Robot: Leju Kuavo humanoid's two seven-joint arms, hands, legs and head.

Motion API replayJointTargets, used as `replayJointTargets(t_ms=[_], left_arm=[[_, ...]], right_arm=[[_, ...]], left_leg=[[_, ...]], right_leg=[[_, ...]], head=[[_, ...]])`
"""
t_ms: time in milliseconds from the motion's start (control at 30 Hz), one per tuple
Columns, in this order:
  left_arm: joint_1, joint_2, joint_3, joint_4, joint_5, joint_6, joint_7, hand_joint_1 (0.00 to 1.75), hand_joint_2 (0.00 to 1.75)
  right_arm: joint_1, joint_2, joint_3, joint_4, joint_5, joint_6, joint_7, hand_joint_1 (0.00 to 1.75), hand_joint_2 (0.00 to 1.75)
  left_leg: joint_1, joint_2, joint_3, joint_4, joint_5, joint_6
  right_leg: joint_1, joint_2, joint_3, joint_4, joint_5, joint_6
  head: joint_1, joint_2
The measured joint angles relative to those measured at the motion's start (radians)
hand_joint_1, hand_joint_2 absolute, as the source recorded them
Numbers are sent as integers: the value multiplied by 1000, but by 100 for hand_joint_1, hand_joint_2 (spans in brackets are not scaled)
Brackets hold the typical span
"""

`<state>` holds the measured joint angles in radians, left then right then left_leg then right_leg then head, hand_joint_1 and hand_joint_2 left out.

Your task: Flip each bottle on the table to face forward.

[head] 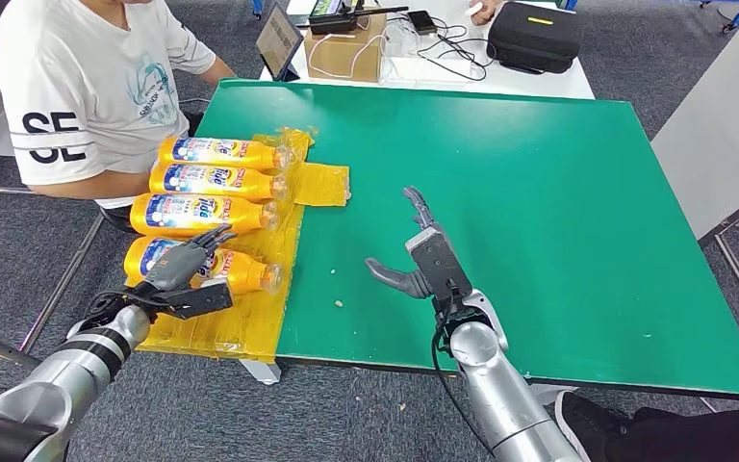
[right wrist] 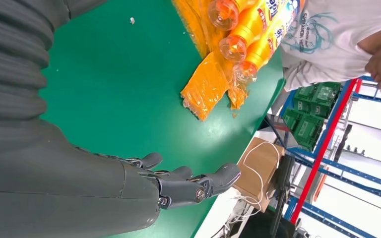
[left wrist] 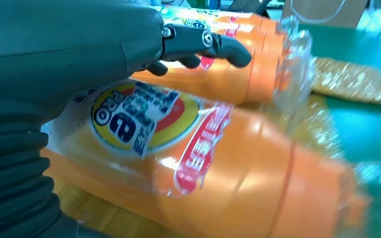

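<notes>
Several orange bottles lie side by side on a yellow plastic sheet [head: 322, 183] at the left of the green table [head: 500, 192], caps toward the table's middle. My left hand [head: 185, 274] lies over the nearest bottle [head: 241, 271]. Its thumb sits on the bottle's near side. Seen from the left wrist, its fingers [left wrist: 213, 42] stretch straight out above that bottle [left wrist: 218, 163], whose label faces up, and do not wrap it. My right hand [head: 428, 260] hovers open over bare green table, holding nothing. In the right wrist view the hand [right wrist: 178, 183] has its fingers spread, with bottle caps [right wrist: 233, 47] beyond it.
A person in a white shirt [head: 87, 87] sits at the table's left edge, close to the bottles. Behind the green table, a white table carries a cardboard box [head: 346, 48], a tablet [head: 277, 38], cables and a black case [head: 534, 34].
</notes>
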<state>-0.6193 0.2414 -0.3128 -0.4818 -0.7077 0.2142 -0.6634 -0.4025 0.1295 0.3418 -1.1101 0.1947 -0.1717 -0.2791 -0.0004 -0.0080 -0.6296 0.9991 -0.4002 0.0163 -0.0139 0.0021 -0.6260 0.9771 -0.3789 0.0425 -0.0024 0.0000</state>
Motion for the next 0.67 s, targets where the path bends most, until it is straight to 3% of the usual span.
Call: replayJointTargets(t_ms=[300, 667], left_arm=[[83, -8, 142, -165, 135, -82, -35, 0, 0], [105, -12, 180, -227, 145, -86, -35, 0, 0]], right_arm=[[3, -5, 0, 0, 3, 1, -5, 0, 175], [6, -5, 0, 0, 3, 1, -6, 0, 175]], left_leg=[[0, 0, -2, 0, 0, 0], [0, 0, -2, 0, 0, 0]], right_leg=[[0, 0, -2, 0, 0, 0], [0, 0, -2, 0, 0, 0]], head=[[0, 0], [0, 0]])
